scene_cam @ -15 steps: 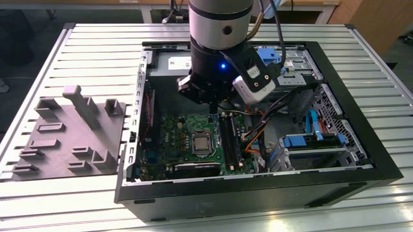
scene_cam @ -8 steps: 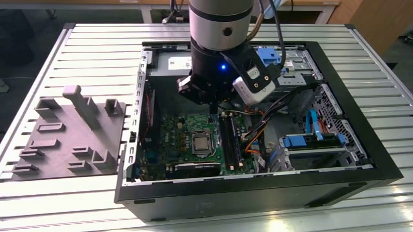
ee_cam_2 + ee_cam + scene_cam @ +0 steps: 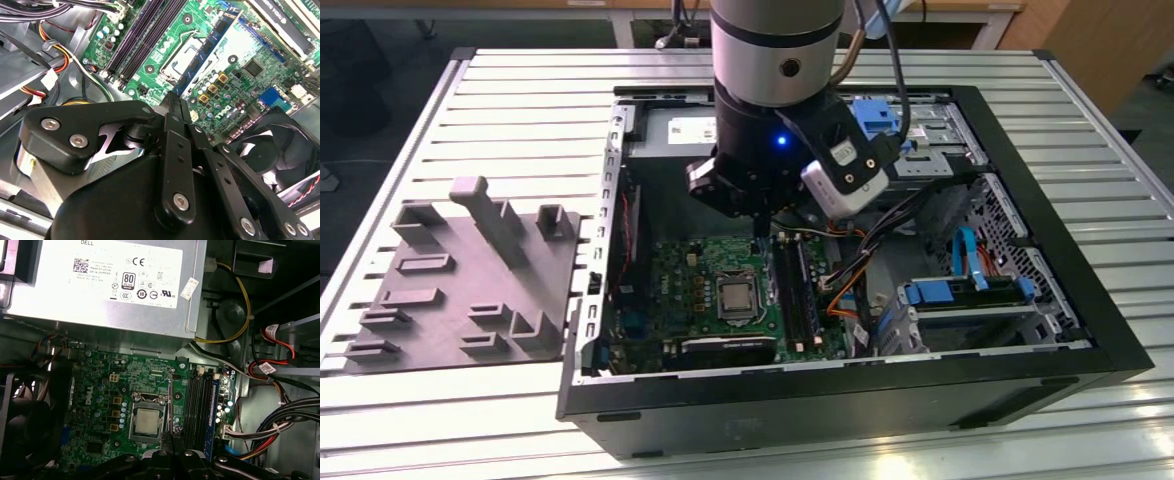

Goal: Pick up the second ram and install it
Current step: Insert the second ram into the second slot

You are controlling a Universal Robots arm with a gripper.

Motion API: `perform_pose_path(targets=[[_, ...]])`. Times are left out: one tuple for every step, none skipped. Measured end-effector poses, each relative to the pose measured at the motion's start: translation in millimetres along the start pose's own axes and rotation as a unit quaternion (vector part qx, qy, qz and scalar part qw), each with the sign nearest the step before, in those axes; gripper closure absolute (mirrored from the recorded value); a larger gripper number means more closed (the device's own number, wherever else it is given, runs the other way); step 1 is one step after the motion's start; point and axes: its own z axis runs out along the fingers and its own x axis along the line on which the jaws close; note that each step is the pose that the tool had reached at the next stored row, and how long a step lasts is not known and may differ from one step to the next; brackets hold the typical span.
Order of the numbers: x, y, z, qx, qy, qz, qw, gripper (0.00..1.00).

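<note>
**Memory stick held over open computer**

The second ram [image 3: 215, 47], a narrow blue stick, ran from the centre toward the upper right of the second wrist view. It was pinched on edge between the closed-in fingertips of the gripper [image 3: 172, 101]. It hung above the motherboard [image 3: 100, 385] beside the processor socket [image 3: 147, 420], apart from the dark memory slots [image 3: 197, 405] at centre right of the first wrist view. In the exterior view the arm pointed down at upper centre into the open computer case [image 3: 854, 400]. The grey holder tray [image 3: 454, 300] lay at the frame's left on the slatted table [image 3: 520, 100].
</note>
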Motion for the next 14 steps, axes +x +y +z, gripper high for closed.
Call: perform_pose_path(targets=[[0.0,0.0,0.2,0.0000,0.0000,0.000,1.0000,0.88],[0.0,0.0,0.4,0.0000,0.0000,0.000,1.0000,0.88],[0.0,-0.1,0.7,0.0000,0.0000,0.000,1.0000,0.88],[0.0,0.0,1.0,0.0000,0.0000,0.000,1.0000,0.88],[0.0,-0.1,1.2,0.0000,0.0000,0.000,1.0000,0.88],[0.1,-0.1,1.6,-0.0001,0.0000,0.000,1.0000,0.88],[0.1,-0.1,1.8,-0.0001,0.0000,0.000,1.0000,0.88],[0.0,-0.1,2.0,-0.0002,0.0000,0.000,1.0000,0.88],[0.0,-0.1,2.2,-0.0003,0.0000,0.000,1.0000,0.88],[0.0,-0.1,2.5,-0.0004,-0.0001,0.000,1.0000,0.88],[0.0,-0.2,2.7,-0.0004,-0.0001,0.000,1.0000,0.88],[0.0,-0.2,2.9,-0.0004,0.0000,0.000,1.0000,0.88],[0.0,-0.2,3.1,-0.0004,-0.0001,0.000,1.0000,0.88],[0.0,-0.2,3.3,-0.0004,0.0000,0.000,1.0000,0.88]])
